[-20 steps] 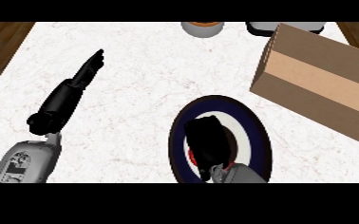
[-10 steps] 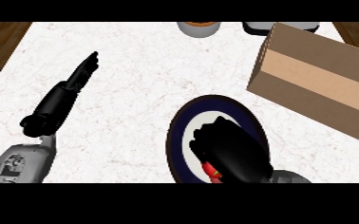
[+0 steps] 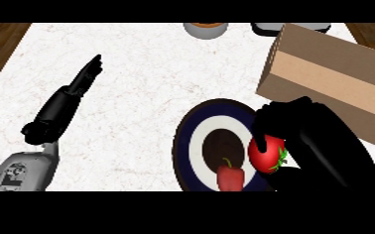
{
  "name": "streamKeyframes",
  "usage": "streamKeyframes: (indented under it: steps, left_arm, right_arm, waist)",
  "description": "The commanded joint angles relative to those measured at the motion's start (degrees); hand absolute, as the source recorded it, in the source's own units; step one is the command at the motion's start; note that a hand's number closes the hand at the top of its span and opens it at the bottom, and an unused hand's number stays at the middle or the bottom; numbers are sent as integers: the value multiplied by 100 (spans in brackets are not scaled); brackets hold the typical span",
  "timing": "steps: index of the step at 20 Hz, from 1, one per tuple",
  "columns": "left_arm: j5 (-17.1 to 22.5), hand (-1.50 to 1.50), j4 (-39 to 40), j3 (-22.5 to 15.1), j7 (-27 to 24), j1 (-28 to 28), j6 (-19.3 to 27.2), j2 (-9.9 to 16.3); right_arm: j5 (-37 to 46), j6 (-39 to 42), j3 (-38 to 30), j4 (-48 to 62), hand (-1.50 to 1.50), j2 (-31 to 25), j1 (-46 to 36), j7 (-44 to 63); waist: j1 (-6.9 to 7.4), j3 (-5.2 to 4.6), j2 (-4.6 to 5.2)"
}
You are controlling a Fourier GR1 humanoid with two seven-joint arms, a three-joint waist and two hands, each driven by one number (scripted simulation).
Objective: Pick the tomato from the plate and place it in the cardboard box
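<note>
Gripping tomato (image 3: 265, 152) in curled right hand (image 3: 315, 134) fingers, just off plate (image 3: 192, 139) rim. Risks: slipping out mid-carry, clipping box (image 3: 322, 79) wall beyond fingertips. Left hand (image 3: 73, 91) straight-fingered, held well apart.

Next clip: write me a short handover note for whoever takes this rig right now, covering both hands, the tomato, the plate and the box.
Right hand: curled round the tomato, at the plate's right edge.
Left hand: open, fingers straight, held above the counter at the left.
Plate: a red pepper lies on it near the front.
Cardboard box: beyond the plate, at the right.
Done: tomato grasped.
Left: carry it to the box and release it inside.
</note>
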Motion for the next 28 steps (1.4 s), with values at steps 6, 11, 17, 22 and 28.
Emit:
streamKeyframes:
  steps: [6, 11, 17, 22, 28]
  left_arm:
    - [92, 0, -128, 86, 19, 52, -261, 74]
    - [-222, 0, -84, -120, 79, -89, -37, -254]
    - [-210, 0, -136, -117, 76, -97, -120, -263]
    - [-69, 0, 26, 61, 74, -254, -266, -161]
    - [-40, 0, 250, 161, 160, -491, -328, -178]
  right_arm:
    - [-1136, 287, -2376, 934, 150, -85, -848, 585]
    - [-1135, 164, -2897, 2457, 150, -323, -1471, 0]
    - [-562, 422, -2782, 4093, 150, -1220, -1751, -1093]
    - [-820, 1582, -2721, 5369, 150, -1773, -2219, -1388]
    - [-156, 1675, -2284, 6750, 150, -2272, -2366, -2570]
  waist:
    - [108, 0, 16]
    - [133, 0, 22]
    - [205, 1, 47]
    - [243, -1, 63]
    - [212, 2, 72]
